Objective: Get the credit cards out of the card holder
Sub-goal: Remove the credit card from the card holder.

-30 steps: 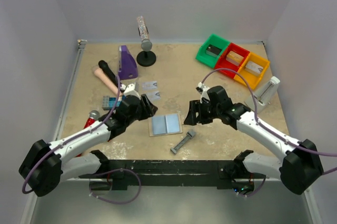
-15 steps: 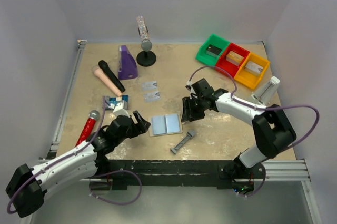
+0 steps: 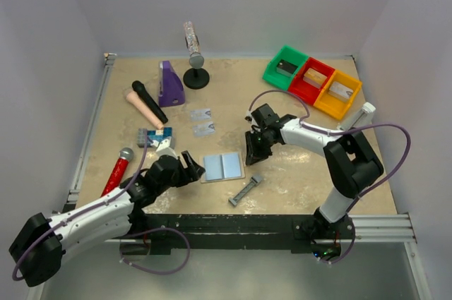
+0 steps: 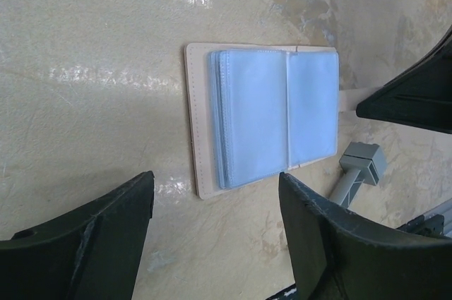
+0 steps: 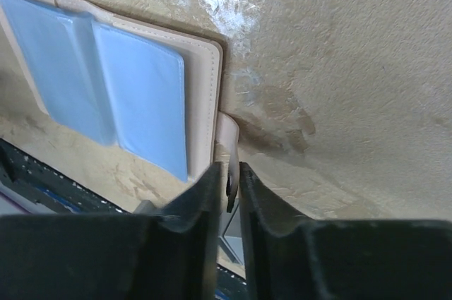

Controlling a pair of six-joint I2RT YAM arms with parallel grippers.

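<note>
Since half a second ago the left claw (image 3: 189, 166) has edged closer to the left edge of the card holder (image 3: 223, 166), and the right claw (image 3: 252, 147) has drawn its jaws in at the holder's right edge, the right arm folding further at the elbow. The card holder lies open and flat on the tabletop (image 3: 296, 180), near the front and between the two claws, with its two pale blue panels facing up and tan edging around them. The left wrist view shows the left claw standing wide, both fingers clear of the holder, which lies ahead of the gap. The right wrist view shows the right claw narrow, with a tan tab (image 5: 227, 146) from the holder's edge running into the slit between its fingers (image 5: 198, 243). Whether the fingers actually pinch that tab cannot be told. Two pale grey credit cards (image 3: 203, 121) lie flat on the tabletop beyond the holder, one just behind the other and apart from it. A grey bar-shaped tool (image 3: 246, 190) lies just in front of the holder's right corner, not touching it.
</note>
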